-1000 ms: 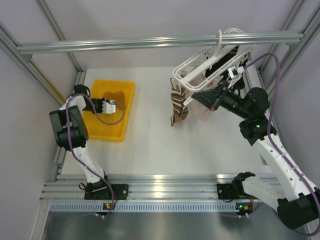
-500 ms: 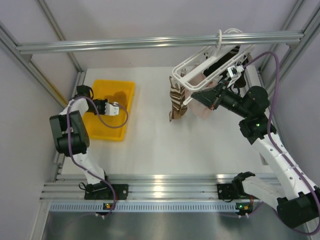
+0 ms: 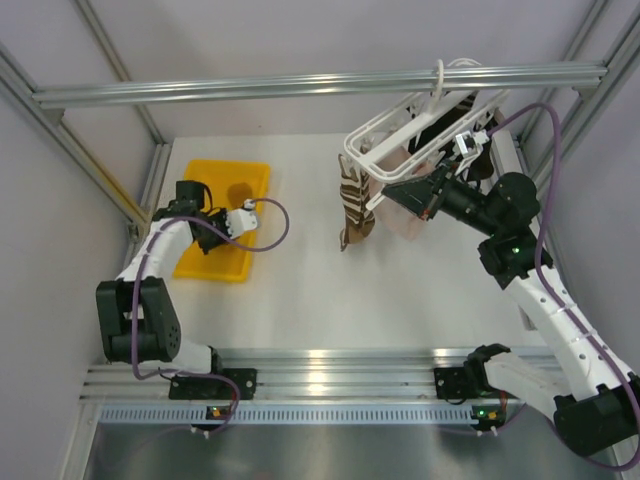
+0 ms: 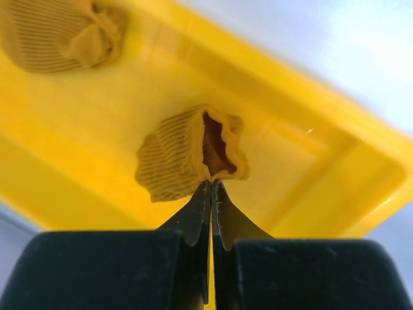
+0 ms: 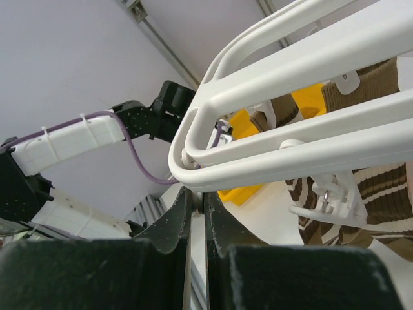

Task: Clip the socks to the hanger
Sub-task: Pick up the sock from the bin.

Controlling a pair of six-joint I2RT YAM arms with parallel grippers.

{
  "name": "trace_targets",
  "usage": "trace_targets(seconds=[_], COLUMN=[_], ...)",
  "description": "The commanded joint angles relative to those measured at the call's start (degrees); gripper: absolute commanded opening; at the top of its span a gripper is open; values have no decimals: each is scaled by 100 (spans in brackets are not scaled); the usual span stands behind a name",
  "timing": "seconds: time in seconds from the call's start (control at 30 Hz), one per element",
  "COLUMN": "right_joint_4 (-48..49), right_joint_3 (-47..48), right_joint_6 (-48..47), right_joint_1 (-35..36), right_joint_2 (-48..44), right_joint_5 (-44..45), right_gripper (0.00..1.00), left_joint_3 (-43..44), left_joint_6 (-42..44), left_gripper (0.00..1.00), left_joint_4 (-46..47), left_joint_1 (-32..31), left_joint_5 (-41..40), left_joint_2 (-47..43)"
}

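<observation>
- Your left claw point(image 4: 210, 188) is sitting fully closed, tips pinching the open cuff edge of a mustard sock point(image 4: 177, 158).
- That sock is bunching right ahead of the tips, over the yellow tray point(image 4: 310, 110). Can't tell if it's clearing the tray floor.
- 2nd mustard sock point(image 4: 58, 32) is lying crumpled in the tray, upper left of the wrist view, apart from the claw.
- Your right claw point(image 5: 195, 197) is also sitting closed, tips up against the underside of the hanger point(image 5: 290, 152) at its rounded corner. Can't tell if it's clamping any of the frame.
- Hanger is hanging tilted by its hook from the aluminium bar point(image 3: 250, 88), on the table's right side, well apart from the left claw.
- Brown striped sock point(image 3: 352, 205) is dangling off the hanger's left end, just beside the right claw; pale pink sock point(image 3: 403, 224) is hanging under that claw.
</observation>
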Motion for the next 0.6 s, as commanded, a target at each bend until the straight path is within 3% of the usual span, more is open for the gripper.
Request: trace_targets(seconds=[0.0,0.17,0.23,0.27,0.37,0.47,0.57], right_joint_4=[306,227,201,201,209,227,218], right_joint_3=[121,156,165,165,165,139,121], right_joint_6=[68,7,-11,-20,-20,-29,-46], right_joint_1=[-37,-37,-28,-45,-37,-37,-37], right_joint_2=[-92,-127,-127,-127,-127,-136,-119], right_joint_5=[-98,-106,-124,-133,-168,-185,-221], right_gripper=[0,0,0,0,0,0,0], left_joint_3=[157,684,825,878,783,677,764], left_joint_6=[-2240,-3834,-3925,-3917,-3244,-2513,-1198], left_gripper=[0,1,8,16,44,50,57], left_joint_4=[-167,-27,-35,-9,79,-43,-507], left_joint_1=[-394,-614,-588,-527,-291,-62,132], left_joint_5=[-503,-740,-864,-838,-531,38,539], left_joint_2=[199,796,858,832,456,77,85])
